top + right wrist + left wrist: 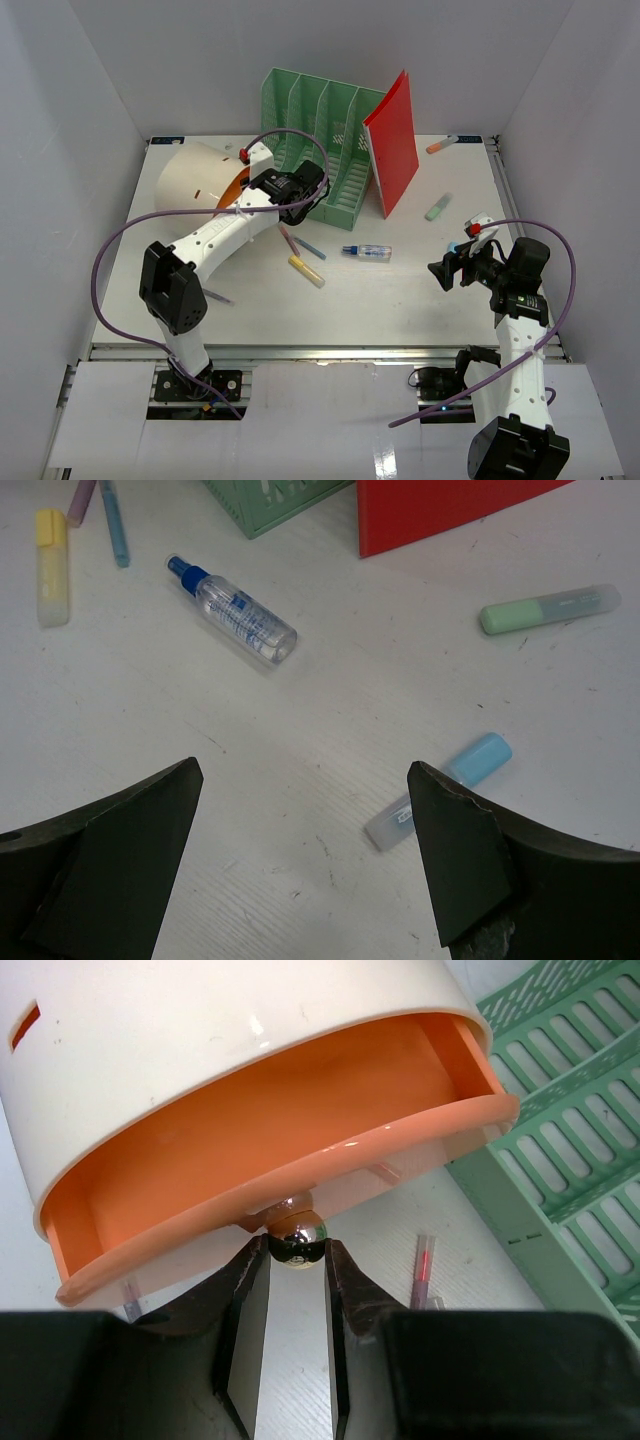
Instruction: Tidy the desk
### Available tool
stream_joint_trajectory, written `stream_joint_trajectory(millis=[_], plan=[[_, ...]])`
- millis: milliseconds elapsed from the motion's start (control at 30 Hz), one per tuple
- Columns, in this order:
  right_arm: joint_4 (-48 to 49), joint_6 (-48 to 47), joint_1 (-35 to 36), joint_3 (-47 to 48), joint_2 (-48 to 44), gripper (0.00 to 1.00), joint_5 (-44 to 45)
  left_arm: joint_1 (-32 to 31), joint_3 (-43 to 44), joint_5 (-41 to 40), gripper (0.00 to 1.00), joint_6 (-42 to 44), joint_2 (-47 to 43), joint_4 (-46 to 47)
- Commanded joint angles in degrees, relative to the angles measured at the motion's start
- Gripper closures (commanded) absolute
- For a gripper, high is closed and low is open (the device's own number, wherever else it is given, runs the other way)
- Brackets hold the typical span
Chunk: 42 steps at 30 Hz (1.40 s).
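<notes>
- At the upper left of the top view, the left gripper (290, 197) is pinched narrowly on the shiny knob (297, 1239) of the orange drawer (250, 1160) in a beige cylinder (195, 172).
- At the lower right, the right gripper (447, 268) hangs with its jaws spread wide, holding nothing, near a pale blue highlighter (440, 790).
- The desk (400, 295) fills the middle of the frame, bearing a green file rack (320, 120), a red folder (393, 140) and a spray bottle (368, 252).

A robotics lab's test cell, dressed as an office: the white desk (400, 300) sits boxed in by plain white panels (60, 150), with the left arm (215, 238) and right arm (520, 330) bolted along a metal rail (330, 350) (the props are a green file rack (300, 100), a red folder (392, 150) and a yellow highlighter (307, 271)).
</notes>
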Motion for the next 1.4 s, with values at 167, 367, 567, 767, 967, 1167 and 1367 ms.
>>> stream_joint_trajectory(millis=[167, 367, 567, 767, 967, 1167, 1367], plan=[[2.07, 0.49, -0.14, 1.20, -0.22, 0.10, -0.14, -1.57, 1.19, 6.01, 0.90, 0.65, -4.56, 0.20], [2.07, 0.45, -0.14, 1.20, -0.27, 0.10, -0.15, -1.48, 3.16, 4.95, 0.90, 4.87, -6.77, 2.78], [2.07, 0.40, -0.14, 1.20, -0.37, 0.10, -0.07, -1.48, 3.68, 5.90, 0.91, 6.10, -7.04, 3.11], [2.07, 0.40, -0.14, 1.20, -0.37, 0.10, -0.11, -1.48, 1.20, 8.13, 0.92, 6.15, -8.16, 5.15], [2.07, 0.40, -0.22, 1.20, -0.28, 0.10, -0.02, -1.48, -0.49, 8.72, 0.82, 5.89, -8.10, 5.65], [2.07, 0.49, -0.22, 1.14, -0.46, 0.10, -0.03, -1.48, -0.83, 8.18, 0.67, 5.57, -8.63, 5.53], [2.07, 0.49, -0.22, 1.20, -0.46, 0.10, -0.11, -1.48, -0.02, 11.93, 0.47, 11.13, -10.16, 9.30]])
